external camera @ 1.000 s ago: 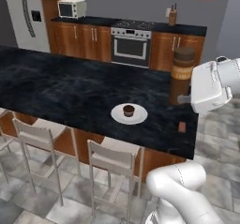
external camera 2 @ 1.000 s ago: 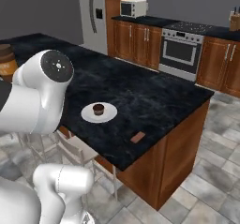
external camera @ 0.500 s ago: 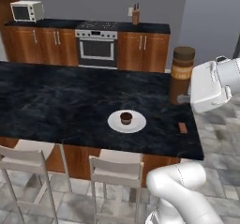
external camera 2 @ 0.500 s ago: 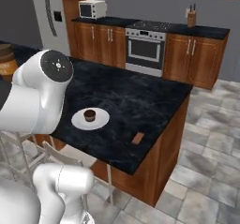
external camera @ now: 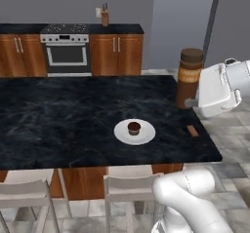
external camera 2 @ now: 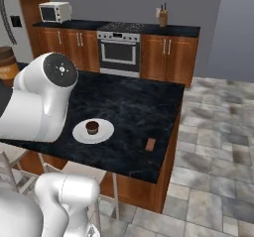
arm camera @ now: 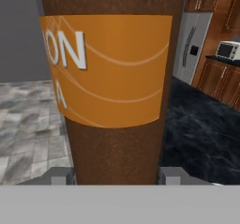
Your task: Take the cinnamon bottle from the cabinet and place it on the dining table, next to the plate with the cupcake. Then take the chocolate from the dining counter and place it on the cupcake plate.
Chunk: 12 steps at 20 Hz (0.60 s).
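My gripper (external camera: 188, 101) is shut on the cinnamon bottle (external camera: 190, 76), a dark brown cylinder with a tan-orange label, held upright near the right end of the dining table (external camera: 58, 115). In the hand view the cinnamon bottle (arm camera: 112, 87) stands close up between my fingertips (arm camera: 171, 175). The white plate (external camera: 122, 135) carries the cupcake (external camera: 134, 127) near the table's front edge. The chocolate (external camera: 192, 130) lies flat to the right of the plate, by the table's right edge. From the right base the plate (external camera 2: 79, 132), cupcake (external camera 2: 92, 127) and chocolate (external camera 2: 150, 144) also show. The cabinet is out of view.
An oven (external camera: 66, 52) sits among wooden cupboards along the back wall, with a knife block (external camera: 104, 17) on the counter and a microwave (external camera 2: 54, 12) further left. Stools (external camera: 129, 188) stand at the table's near side. Tiled floor (external camera 2: 218, 147) lies to the right.
The whole scene has slid across both base views as the base drove along the table. The bottle stays in my shut gripper, and the plate and chocolate rest where they were on the table.
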{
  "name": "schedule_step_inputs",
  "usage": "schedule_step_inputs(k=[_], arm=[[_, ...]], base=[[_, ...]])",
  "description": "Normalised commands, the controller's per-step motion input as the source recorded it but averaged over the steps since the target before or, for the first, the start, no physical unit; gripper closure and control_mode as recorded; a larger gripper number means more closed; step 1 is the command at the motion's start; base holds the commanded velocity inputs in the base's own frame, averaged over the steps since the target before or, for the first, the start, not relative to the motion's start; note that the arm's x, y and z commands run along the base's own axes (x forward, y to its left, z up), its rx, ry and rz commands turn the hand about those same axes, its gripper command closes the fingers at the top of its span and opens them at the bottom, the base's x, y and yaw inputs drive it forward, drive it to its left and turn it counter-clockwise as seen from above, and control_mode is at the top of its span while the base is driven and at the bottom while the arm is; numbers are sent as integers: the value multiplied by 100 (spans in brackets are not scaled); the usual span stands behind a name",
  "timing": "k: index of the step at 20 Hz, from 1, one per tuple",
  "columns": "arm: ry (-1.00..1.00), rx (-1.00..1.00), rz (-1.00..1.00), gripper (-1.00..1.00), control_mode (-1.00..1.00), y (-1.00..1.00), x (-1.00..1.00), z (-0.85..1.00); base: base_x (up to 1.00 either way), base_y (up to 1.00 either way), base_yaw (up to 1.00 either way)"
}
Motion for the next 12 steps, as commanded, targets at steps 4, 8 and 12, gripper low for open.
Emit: schedule_step_inputs(k=[4, 8, 12], arm=[[0, 0, 0, 100, 100, 0, 0, 0], [0, 0, 0, 100, 100, 0, 0, 0], [0, 0, 0, 100, 100, 0, 0, 0]], base=[[40, 56, -33], [46, 51, -20], [48, 28, -6]])
